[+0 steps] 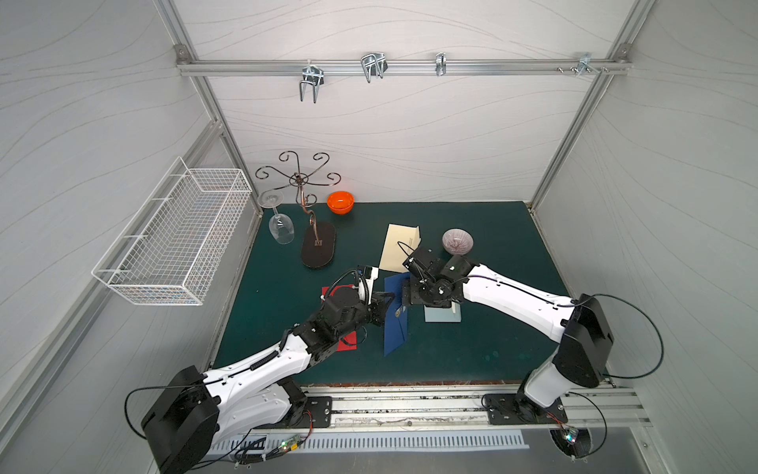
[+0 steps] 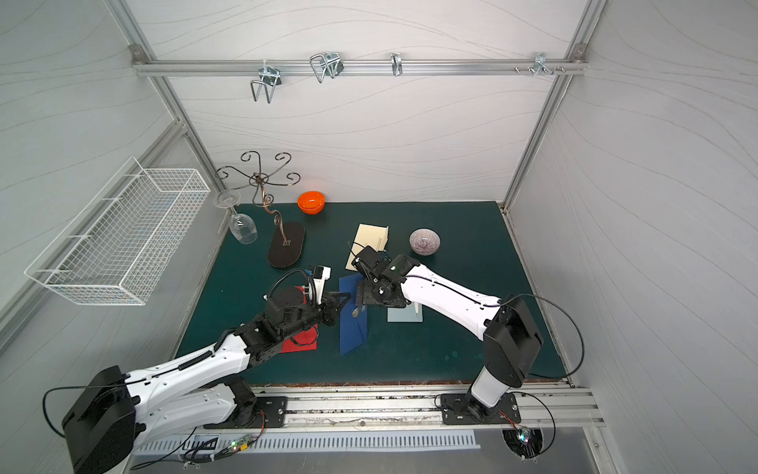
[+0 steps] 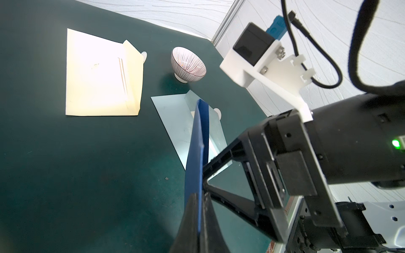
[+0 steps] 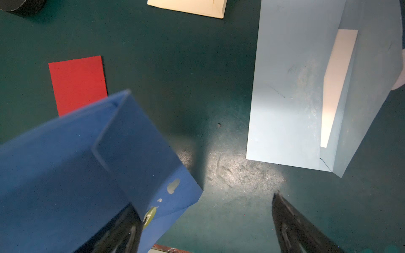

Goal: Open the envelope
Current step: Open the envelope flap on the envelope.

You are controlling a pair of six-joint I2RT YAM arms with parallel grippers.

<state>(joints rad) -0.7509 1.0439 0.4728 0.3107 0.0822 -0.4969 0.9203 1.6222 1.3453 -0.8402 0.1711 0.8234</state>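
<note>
The dark blue envelope (image 1: 396, 328) (image 2: 352, 328) is lifted and tilted above the green mat. My left gripper (image 3: 199, 197) (image 1: 384, 301) is shut on one edge of it, and the wrist view shows the envelope (image 3: 197, 149) nearly edge-on. My right gripper (image 4: 203, 200) (image 3: 205, 179) is open at the envelope's flap side. One of its fingers (image 4: 122, 225) lies against the blue envelope (image 4: 65, 164) beside a round yellow-green seal (image 4: 150, 215). The other finger (image 4: 291, 221) stands apart over bare mat. The flap's corner looks slightly raised.
A cream envelope (image 1: 400, 248), a light blue envelope (image 1: 443, 314) with its flap up and a red envelope (image 1: 348, 344) lie around. A striped bowl (image 1: 457, 241) sits by the right arm. At the back left are an orange bowl (image 1: 340, 202), a glass stand (image 1: 318, 246) and a wine glass (image 1: 281, 230).
</note>
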